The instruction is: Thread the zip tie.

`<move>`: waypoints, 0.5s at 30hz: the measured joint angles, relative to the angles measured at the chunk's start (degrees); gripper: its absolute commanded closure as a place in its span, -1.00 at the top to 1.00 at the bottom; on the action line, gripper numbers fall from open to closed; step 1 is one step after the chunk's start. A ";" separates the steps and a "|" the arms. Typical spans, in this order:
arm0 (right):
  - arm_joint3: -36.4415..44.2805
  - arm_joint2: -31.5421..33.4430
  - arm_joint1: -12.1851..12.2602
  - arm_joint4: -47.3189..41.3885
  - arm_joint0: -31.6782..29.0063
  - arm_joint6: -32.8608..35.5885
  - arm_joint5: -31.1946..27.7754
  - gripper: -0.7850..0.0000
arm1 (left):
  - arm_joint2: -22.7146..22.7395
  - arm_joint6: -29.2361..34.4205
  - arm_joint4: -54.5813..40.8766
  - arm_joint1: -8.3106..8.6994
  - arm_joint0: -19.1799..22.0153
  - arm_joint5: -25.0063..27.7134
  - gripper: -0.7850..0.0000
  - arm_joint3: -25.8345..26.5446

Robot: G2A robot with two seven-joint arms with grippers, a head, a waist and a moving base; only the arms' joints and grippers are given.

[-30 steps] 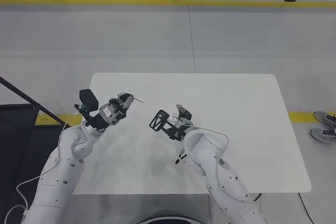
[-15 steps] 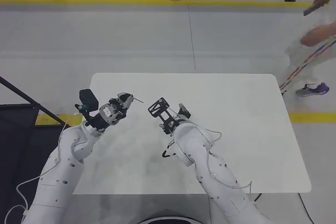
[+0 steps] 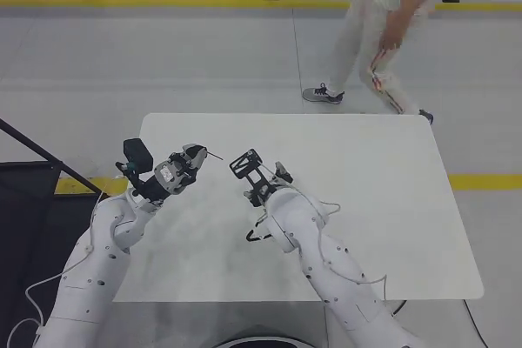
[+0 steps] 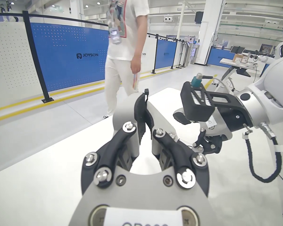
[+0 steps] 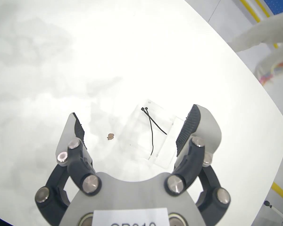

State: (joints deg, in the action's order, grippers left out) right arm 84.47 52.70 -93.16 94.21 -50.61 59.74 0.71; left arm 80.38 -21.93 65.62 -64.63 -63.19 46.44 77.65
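Thin black zip tie (image 4: 146, 94) clamped upright in the left gripper (image 4: 143, 111), small blocky end poking out above it, held off the table. Two more black zip ties (image 5: 150, 118) lying crossed, heads side by side, flat on a clear plastic sheet (image 5: 141, 139).

Arms (image 3: 104, 252): white glossy shells, rounded joints.
Wrist cable (image 4: 249, 156): black, braided.
Left gripper (image 4: 144, 105), right gripper (image 5: 135, 116): silver plate, black linkages, round silver screws, ribbed black pads on grey fingers, white printed label.
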 measured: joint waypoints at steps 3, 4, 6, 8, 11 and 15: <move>-0.99 -0.86 -0.62 -0.22 0.83 2.01 2.55 0.17 | 0.00 0.00 0.00 0.00 0.00 0.00 -1.00 0.00; -1.28 -1.21 -0.85 -0.21 1.15 2.89 3.47 0.07 | 0.00 0.00 0.00 0.00 0.00 0.00 -1.00 0.00; -2.42 -1.94 -1.39 -0.38 2.22 4.93 5.07 -0.04 | 0.00 0.00 0.00 0.00 0.00 0.00 -1.00 0.00; -4.28 -2.21 -1.92 -0.75 3.81 6.72 6.22 -0.11 | 0.00 0.00 0.00 0.00 0.00 0.00 -1.00 0.00; -7.23 -2.61 -2.70 -1.03 6.07 8.25 8.25 -0.14 | 0.00 0.00 0.00 0.00 0.00 0.00 -1.00 0.00; -10.43 -3.24 -3.61 -1.08 8.10 9.51 10.52 -0.13 | 0.00 0.00 0.00 0.00 0.00 0.00 -1.00 0.00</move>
State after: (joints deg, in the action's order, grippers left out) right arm 74.04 49.46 -96.78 93.13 -42.51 69.25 11.23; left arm 80.38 -21.93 65.62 -64.63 -63.19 46.44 77.65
